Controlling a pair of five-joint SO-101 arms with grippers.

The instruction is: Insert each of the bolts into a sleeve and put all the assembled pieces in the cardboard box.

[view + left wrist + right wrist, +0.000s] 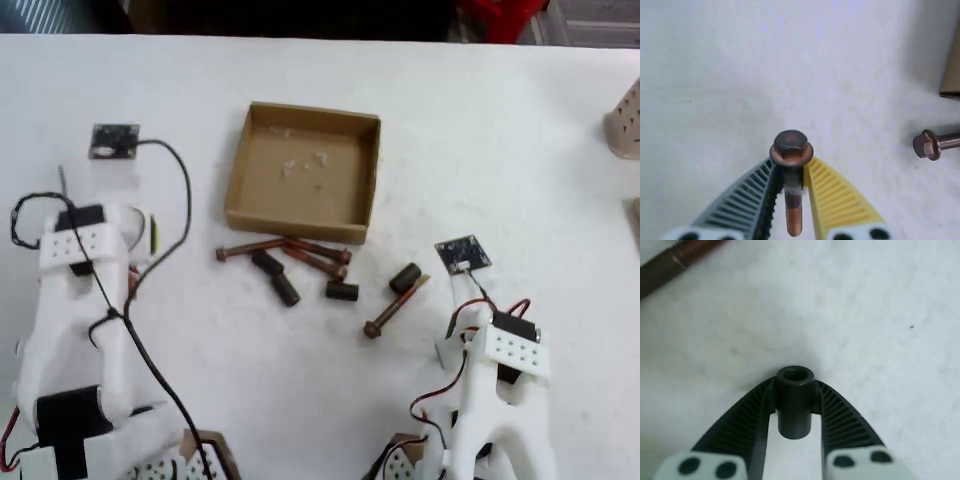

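White surface [500, 120] spreads under both arms, carrying a shallow brown cardboard box [300, 215] with loose bolts [262, 249] and loose sleeves [343, 291] just beside one wall. The left pincer [792, 164] is clenched on a copper-coloured hex-head bolt [791, 147], whose long axis runs along the fingers with the head past the tips (shank back toward the wrist). The right pincer [795, 390] grasps a short black cylindrical sleeve [795, 402], bore facing outward. Mating them likely means turning the shank toward that bore.
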